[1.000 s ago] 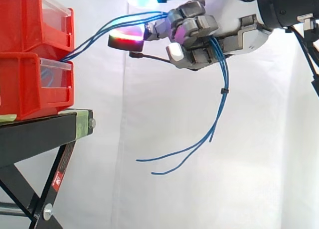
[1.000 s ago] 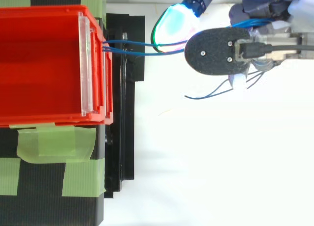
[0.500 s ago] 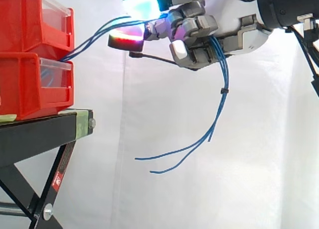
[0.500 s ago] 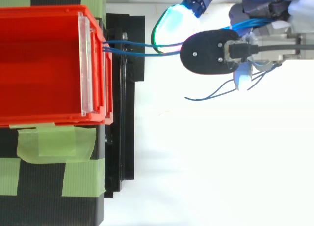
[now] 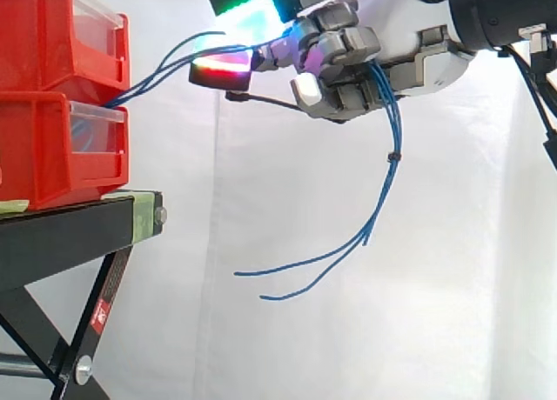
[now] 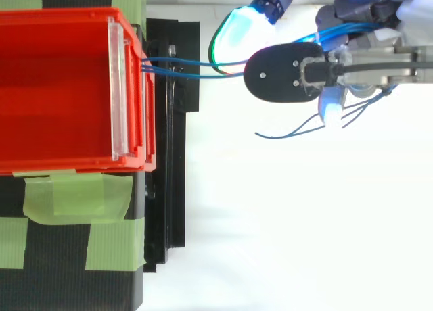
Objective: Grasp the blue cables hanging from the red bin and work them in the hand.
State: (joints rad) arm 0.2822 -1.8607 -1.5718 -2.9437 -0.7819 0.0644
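I start at the hand (image 5: 365, 65), up at the top right in the side view. Its fingers are curled round the blue cables (image 5: 392, 157) and hold them tight in the palm. The glowing fingertips (image 5: 248, 4) stick out toward the bins, one just above the cables and one just below.

Under the hand the cables hang down loose and curl out sideways at the bottom, touching nothing. On the other side they run in a soft bow from the hand across the open gap to the red bin (image 6: 54, 88). They go in at its front, just where the upper bin sits on it. Both bins rest on the black stand (image 5: 78, 226), which has green tape (image 6: 74, 196) on it. The white curtain (image 5: 261, 348) is behind it all.

I think the grab is done and I am at the part where the hand works the cables. Next I would move the fingers a little at a time and not open them wide, so no cable slips out. I would also not pull away from the bin, because there is not much slack left
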